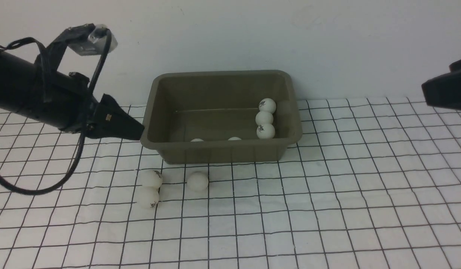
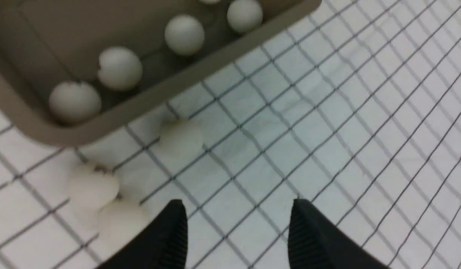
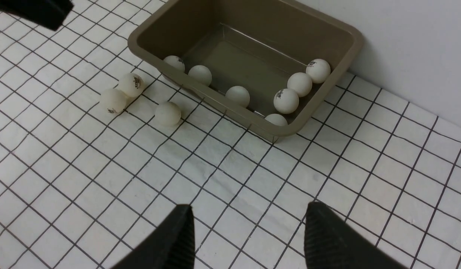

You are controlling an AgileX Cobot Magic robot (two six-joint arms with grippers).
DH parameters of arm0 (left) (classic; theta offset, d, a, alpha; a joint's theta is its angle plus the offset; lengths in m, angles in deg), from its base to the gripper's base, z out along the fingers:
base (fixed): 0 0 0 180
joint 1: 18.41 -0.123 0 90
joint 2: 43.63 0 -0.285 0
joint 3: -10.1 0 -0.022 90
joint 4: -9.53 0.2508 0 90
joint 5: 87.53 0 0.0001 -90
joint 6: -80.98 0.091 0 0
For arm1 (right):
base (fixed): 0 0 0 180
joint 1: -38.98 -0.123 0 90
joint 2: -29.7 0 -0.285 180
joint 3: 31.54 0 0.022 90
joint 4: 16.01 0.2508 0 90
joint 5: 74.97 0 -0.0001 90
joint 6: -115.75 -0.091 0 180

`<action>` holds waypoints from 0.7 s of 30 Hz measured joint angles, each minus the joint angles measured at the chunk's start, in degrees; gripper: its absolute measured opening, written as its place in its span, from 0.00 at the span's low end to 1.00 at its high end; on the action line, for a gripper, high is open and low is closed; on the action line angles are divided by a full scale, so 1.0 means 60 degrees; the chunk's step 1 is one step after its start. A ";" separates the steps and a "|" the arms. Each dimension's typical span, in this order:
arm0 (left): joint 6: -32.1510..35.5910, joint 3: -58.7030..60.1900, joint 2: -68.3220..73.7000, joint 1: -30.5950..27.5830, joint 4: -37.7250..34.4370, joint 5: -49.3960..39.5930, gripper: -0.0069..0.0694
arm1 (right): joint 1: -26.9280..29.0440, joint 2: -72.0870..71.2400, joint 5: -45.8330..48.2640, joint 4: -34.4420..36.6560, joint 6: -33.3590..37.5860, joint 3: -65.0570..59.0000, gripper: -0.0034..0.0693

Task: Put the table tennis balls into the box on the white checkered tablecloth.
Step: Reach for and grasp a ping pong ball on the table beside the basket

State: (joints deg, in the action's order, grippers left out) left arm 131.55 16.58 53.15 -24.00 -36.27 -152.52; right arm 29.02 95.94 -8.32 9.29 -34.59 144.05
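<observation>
A: Whereabouts of the table tennis balls (image 1: pixel 197 181)?

B: Three loose on the white checkered tablecloth (image 1: pixel 327 209), just in front of the near-left corner of the box (image 1: pixel 221 153). Two touching each other, the third just beside them and closer to the box wall. Seven more already inside, counted from the right wrist view: three in a row against one end wall, four strung along the near wall.

A: And the grippers?

B: Left gripper (image 1: pixel 139 131) poised beside the box's left rim, above and behind the loose balls. Contact with the rim hard to judge. Jaws apart in the wrist view, nothing between them. Right gripper (image 3: pixel 249 213) well off to the right over bare cloth, jaws likewise spread and empty.

A: Likely trouble from here?

B: Probably a nudge instead of a grasp. Light, round, free to roll, so easily sent skittering across the cloth by an off-centre fingertip. Worse with the touching pair: hard to close on one without knocking its neighbour away. Some risk too of clipping the rim on the way down and shifting the box. Also of letting go too high and bouncing a ball back out. Slight wrinkles in the cloth, so no telling the path of a stray roll.
</observation>
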 joint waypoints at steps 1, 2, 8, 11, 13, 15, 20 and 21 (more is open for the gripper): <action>-0.0280 0.0000 -0.0123 0.0000 0.0341 -0.0076 0.52 | 0.0000 0.0000 -0.0025 0.0000 0.0000 0.0000 0.56; -0.0593 0.0000 -0.0231 0.0000 0.0943 -0.0137 0.52 | 0.0000 0.0000 -0.0050 -0.0023 0.0000 0.0000 0.56; -0.2396 0.0000 -0.0433 0.0000 0.2919 -0.0146 0.50 | 0.0000 0.0000 -0.0110 -0.0175 0.0000 0.0000 0.56; -0.2732 0.0000 -0.0433 0.0101 0.2985 -0.0304 0.50 | 0.0000 0.0000 -0.0118 -0.0193 0.0000 0.0000 0.56; -0.2939 0.0032 -0.0424 0.0563 0.3028 -0.0443 0.50 | 0.0000 0.0000 -0.0118 -0.0203 0.0000 0.0000 0.56; -0.3205 0.0123 -0.0373 0.1369 0.3133 -0.0320 0.50 | 0.0000 0.0000 -0.0118 -0.0210 0.0000 0.0000 0.56; -0.4982 0.0154 0.0059 0.2665 0.4458 0.0411 0.50 | 0.0000 0.0000 -0.0118 -0.0210 0.0000 0.0000 0.56; -0.5386 0.0154 0.0195 0.2781 0.4843 0.0453 0.50 | 0.0000 0.0000 -0.0118 -0.0210 0.0000 0.0000 0.56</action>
State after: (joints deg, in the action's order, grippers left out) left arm 99.23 17.50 54.32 -7.32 -7.22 -149.80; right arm 29.02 95.94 -9.02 8.03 -34.59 144.05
